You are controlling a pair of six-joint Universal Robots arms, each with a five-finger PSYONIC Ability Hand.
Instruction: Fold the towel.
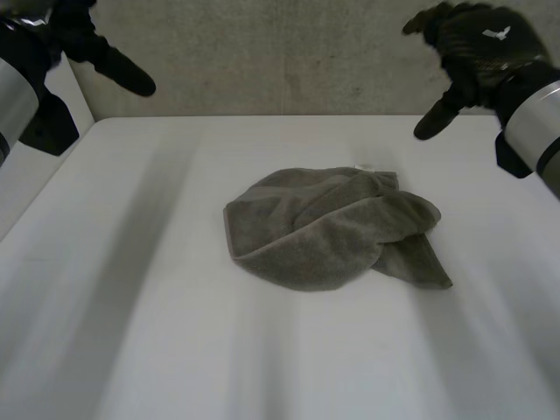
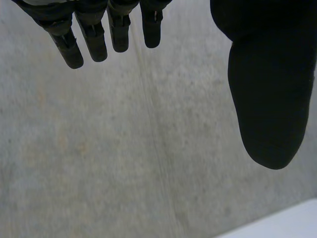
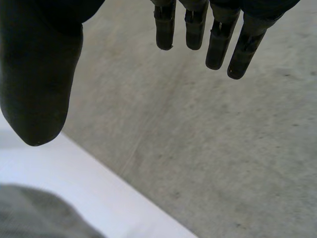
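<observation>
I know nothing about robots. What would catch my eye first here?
A crumpled grey towel lies bunched up in the middle of the white table. Two black hands hang in the air over the table's far side, the left hand and the right hand. Both have straight fingers and touch nothing.

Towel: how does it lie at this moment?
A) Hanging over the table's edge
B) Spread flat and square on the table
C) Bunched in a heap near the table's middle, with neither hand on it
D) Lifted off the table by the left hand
C: the grey towel lies crumpled on the white table, while the left hand and right hand are raised apart from it, fingers straight.
</observation>
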